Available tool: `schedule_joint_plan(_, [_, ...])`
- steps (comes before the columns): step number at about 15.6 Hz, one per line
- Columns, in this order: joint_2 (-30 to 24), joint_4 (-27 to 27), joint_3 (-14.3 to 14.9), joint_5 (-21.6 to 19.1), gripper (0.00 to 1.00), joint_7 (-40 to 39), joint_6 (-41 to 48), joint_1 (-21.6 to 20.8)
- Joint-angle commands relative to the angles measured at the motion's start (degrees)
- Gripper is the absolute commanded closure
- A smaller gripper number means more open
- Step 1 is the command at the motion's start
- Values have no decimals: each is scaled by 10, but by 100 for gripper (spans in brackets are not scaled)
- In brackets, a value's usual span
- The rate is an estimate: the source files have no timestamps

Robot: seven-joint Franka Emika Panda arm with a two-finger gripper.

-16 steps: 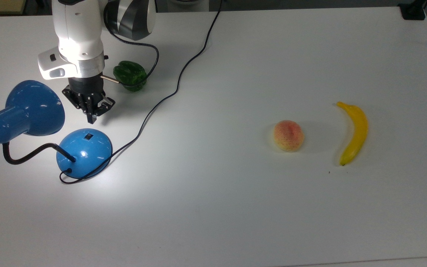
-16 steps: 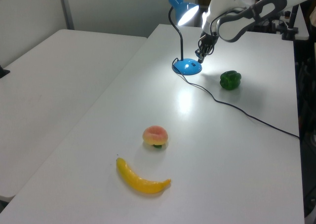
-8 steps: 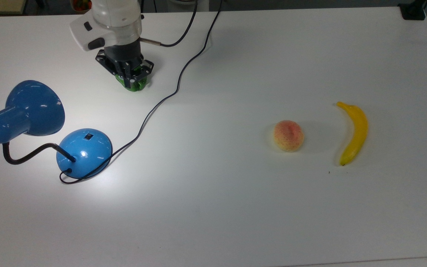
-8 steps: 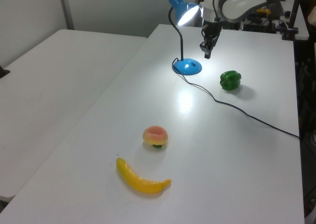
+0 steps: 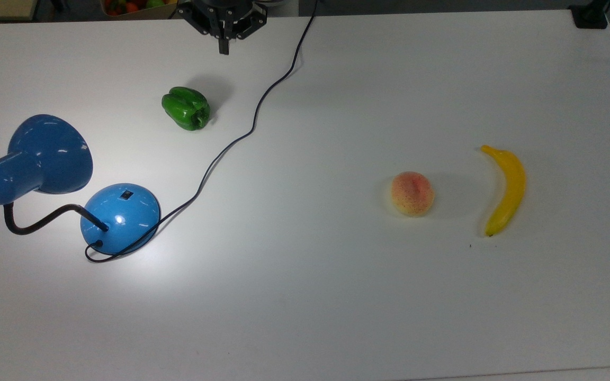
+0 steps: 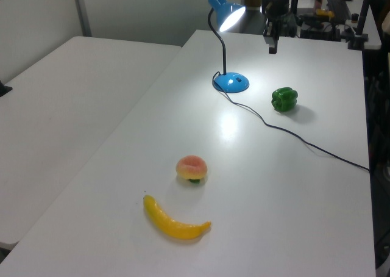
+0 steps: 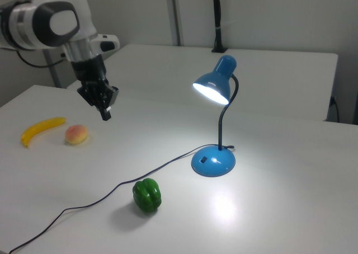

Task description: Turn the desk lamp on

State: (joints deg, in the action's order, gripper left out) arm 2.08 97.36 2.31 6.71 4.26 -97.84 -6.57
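Desk lamp (image 7: 219, 122) stands lit at the top view's left side of the white table (image 5: 337, 296), shade glowing and a bright patch on the tabletop by its round blue base (image 5: 120, 217). Black cord (image 5: 241, 136) runs from the base toward the table's far edge. Gripper (image 7: 105, 113) hangs in the air, well apart from the lamp, fingers closed together on nothing. Green pepper (image 5: 186, 108) lies between gripper and base. 1 peach (image 5: 412, 193) lies just beside 1 banana (image 5: 505, 188).
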Motion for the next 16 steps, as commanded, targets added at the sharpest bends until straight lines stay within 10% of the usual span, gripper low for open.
schedule_joint_plan(1, [-26,1,6,1,99,-27,26,-12])
schedule_joint_plan(10, [-26,-37,10,0,0,-23,71,-13])
schedule_joint_plan(16, [-26,-56,12,0,0,-22,85,-12])
